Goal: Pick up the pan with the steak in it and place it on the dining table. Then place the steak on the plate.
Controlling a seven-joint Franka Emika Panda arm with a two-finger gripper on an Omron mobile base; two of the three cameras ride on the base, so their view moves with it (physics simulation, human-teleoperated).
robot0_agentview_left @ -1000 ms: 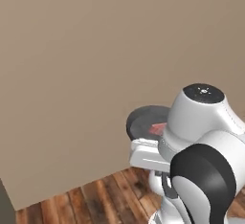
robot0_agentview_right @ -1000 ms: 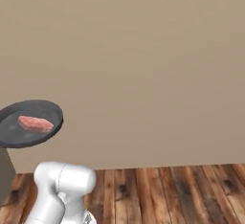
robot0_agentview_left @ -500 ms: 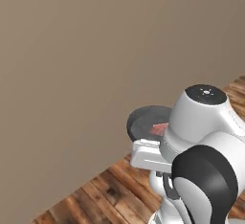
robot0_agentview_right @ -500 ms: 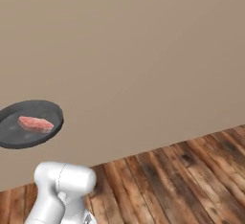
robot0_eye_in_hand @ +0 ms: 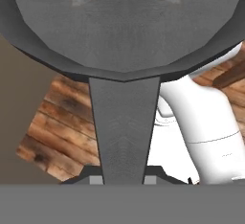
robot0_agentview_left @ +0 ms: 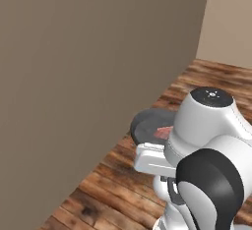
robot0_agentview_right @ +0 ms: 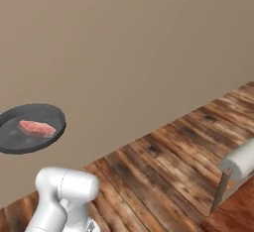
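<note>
The dark grey pan (robot0_agentview_right: 22, 139) hangs in the air in front of the wall, level, with the pinkish steak (robot0_agentview_right: 36, 128) lying in it. In the left base view the pan (robot0_agentview_left: 146, 124) and a bit of the steak (robot0_agentview_left: 162, 133) peek out from behind my arm. Seen from the hand, the pan's inside (robot0_eye_in_hand: 124, 22) is at the top and its handle (robot0_eye_in_hand: 124, 122) runs straight down into my gripper (robot0_eye_in_hand: 123, 180), which is shut on it. A reddish-brown corner of the dining table (robot0_agentview_right: 233, 218) shows at the lower right. The plate is out of view.
A plain beige wall (robot0_agentview_right: 124, 52) stands close ahead, with a room corner (robot0_agentview_left: 204, 27) to the right. Wood plank floor (robot0_agentview_right: 168, 166) lies below. A white roll on a grey stand (robot0_agentview_right: 238, 166) stands at the table's corner.
The whole picture has swung: the base has turned, bringing the wall corner, more floor and the table corner with the white roll into view. The pan stays in my grip with the steak in place.
</note>
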